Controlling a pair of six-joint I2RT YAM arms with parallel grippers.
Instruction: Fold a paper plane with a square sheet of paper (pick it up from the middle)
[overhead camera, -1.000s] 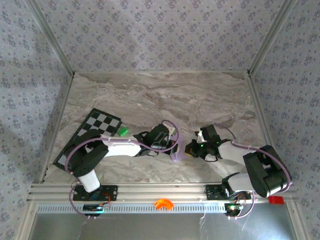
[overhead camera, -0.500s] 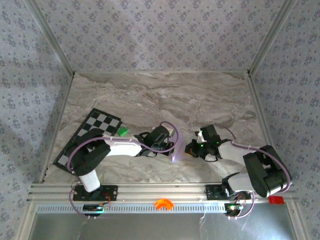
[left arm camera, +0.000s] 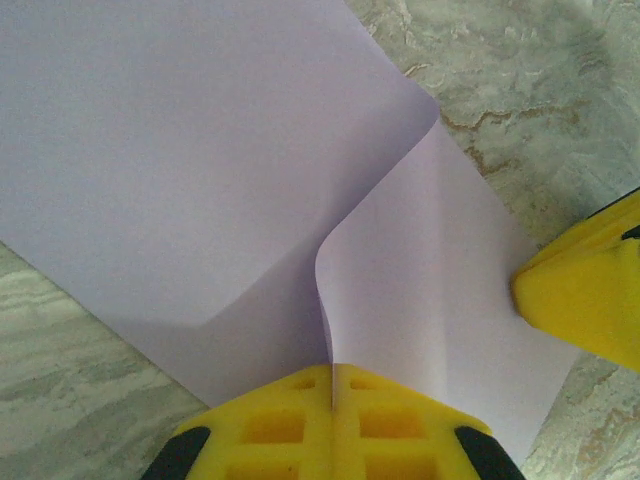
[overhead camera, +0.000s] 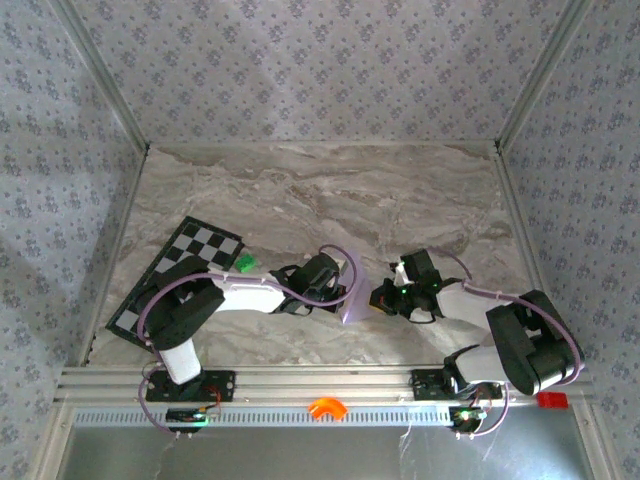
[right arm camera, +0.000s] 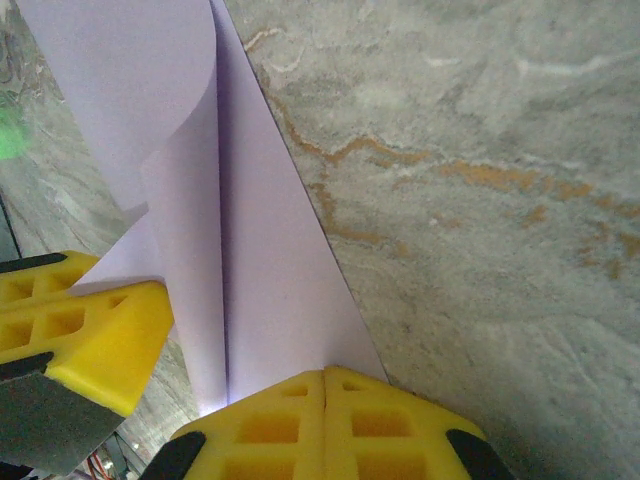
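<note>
Yellow moulded fingers of the left gripper [left arm camera: 333, 385] are clamped tight on a raised ridge of the square sheet of paper [left arm camera: 180, 160], with no gap between the pads. Right gripper [right arm camera: 325, 385] fingers are likewise pressed together, tips at the sheet's edge; whether any paper is caught between them cannot be told. Sheet is thin, matte, pale lilac, lying on the grey veined marble-look table [right arm camera: 480, 200] between both grippers, one flap curled up along a soft crease, the rest flat.

One paper sheet [left arm camera: 200, 150], two grippers [left arm camera: 333, 378] [right arm camera: 325, 380], one checkerboard [overhead camera: 200, 245]
</note>
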